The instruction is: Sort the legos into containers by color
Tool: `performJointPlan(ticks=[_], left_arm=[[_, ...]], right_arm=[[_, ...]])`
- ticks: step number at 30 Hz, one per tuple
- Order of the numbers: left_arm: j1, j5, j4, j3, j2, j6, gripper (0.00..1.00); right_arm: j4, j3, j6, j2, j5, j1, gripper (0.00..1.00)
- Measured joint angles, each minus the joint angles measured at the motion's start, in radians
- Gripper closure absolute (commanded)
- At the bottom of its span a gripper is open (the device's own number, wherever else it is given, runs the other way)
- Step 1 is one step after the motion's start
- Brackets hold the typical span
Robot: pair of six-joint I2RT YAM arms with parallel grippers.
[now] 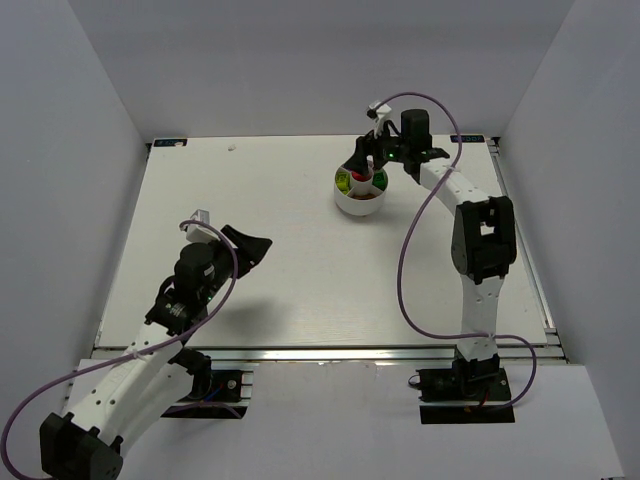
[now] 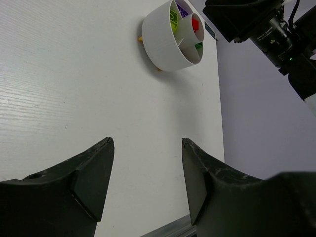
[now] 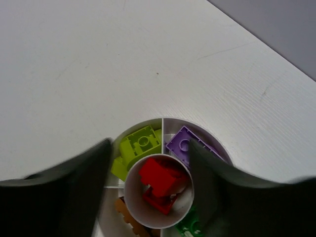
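Note:
The round white dish (image 1: 360,203) stands at the back of the table, right of centre. My right gripper (image 1: 368,160) hovers straight over it, open, nothing between its blurred fingers (image 3: 84,173). Seen from the right wrist, red legos (image 3: 163,180) lie in the centre well. A yellow-green one (image 3: 139,145), a purple one (image 3: 183,145), an orange one (image 3: 126,212) and a dark green one (image 3: 190,226) lie in separate wedges. My left gripper (image 2: 146,139) is open and empty over bare table, far from the dish (image 2: 168,42).
White walls close in the table on the left, back and right. A metal rail (image 1: 330,352) runs along the near edge. The right arm's purple cable (image 1: 410,250) loops over the table. A small orange bit (image 2: 140,38) shows at the dish's foot.

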Motion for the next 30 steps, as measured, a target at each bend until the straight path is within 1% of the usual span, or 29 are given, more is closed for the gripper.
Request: performJointPlan(ticks=[2,4,5,6,8,9,11,12,13,15,16,17,19,23,26,30], left_arm=[[0.0,0.0,-0.004,0.0,-0.008,-0.001,0.47],[0.0,-0.001,-0.005,0.0,-0.018,0.003,0.63],[0.0,-0.001,-0.003,0.0,-0.022,0.004,0.76],[0.0,-0.001,-0.001,0.0,-0.025,0.003,0.83],[0.0,0.001,0.005,0.0,-0.029,0.016,0.93],[0.0,0.004,0.01,0.0,-0.029,0.021,1.0],[0.0,0.019,0.027,0.0,-0.028,0.032,1.0],[0.0,0.029,0.039,0.0,-0.027,0.037,0.93],[0.0,0.044,0.055,0.0,-0.027,0.045,0.82],[0.0,0.072,0.082,0.004,-0.026,0.062,0.56],[0.0,0.084,0.096,0.009,-0.026,0.069,0.38],[0.0,0.096,0.107,0.016,-0.026,0.076,0.3],[0.0,0.113,0.126,0.032,-0.025,0.085,0.19],[0.0,0.13,0.167,0.057,-0.024,0.098,0.12],[0.0,0.144,0.197,0.067,-0.018,0.105,0.07],[0.0,0.161,0.214,0.073,-0.008,0.105,0.05]], right_arm=[[-0.028,-0.001,-0.026,-0.025,0.0,-0.002,0.11],[-0.089,0.0,-0.066,-0.078,0.006,-0.005,0.11],[-0.133,0.0,-0.082,-0.115,0.014,-0.006,0.1],[-0.171,0.0,-0.094,-0.153,0.029,-0.009,0.11],[-0.257,0.0,-0.109,-0.245,0.078,-0.016,0.11],[-0.294,0.0,-0.115,-0.287,0.085,-0.024,0.11],[-0.375,0.0,-0.133,-0.373,0.061,-0.062,0.1],[-0.415,-0.005,-0.139,-0.412,0.034,-0.094,0.1],[-0.44,-0.024,-0.142,-0.452,0.001,-0.136,0.11],[-0.499,-0.087,-0.135,-0.527,-0.029,-0.227,0.11],[-0.533,-0.112,-0.131,-0.554,-0.027,-0.27,0.1],[-0.572,-0.134,-0.131,-0.574,-0.023,-0.315,0.1],[-0.655,-0.161,-0.142,-0.6,-0.01,-0.377,0.1],[-0.731,-0.275,-0.162,-0.701,0.01,-0.428,0.11],[-0.723,-0.391,-0.137,-0.846,0.076,-0.444,0.11],[-0.695,-0.458,-0.078,-0.995,0.166,-0.443,0.11]])
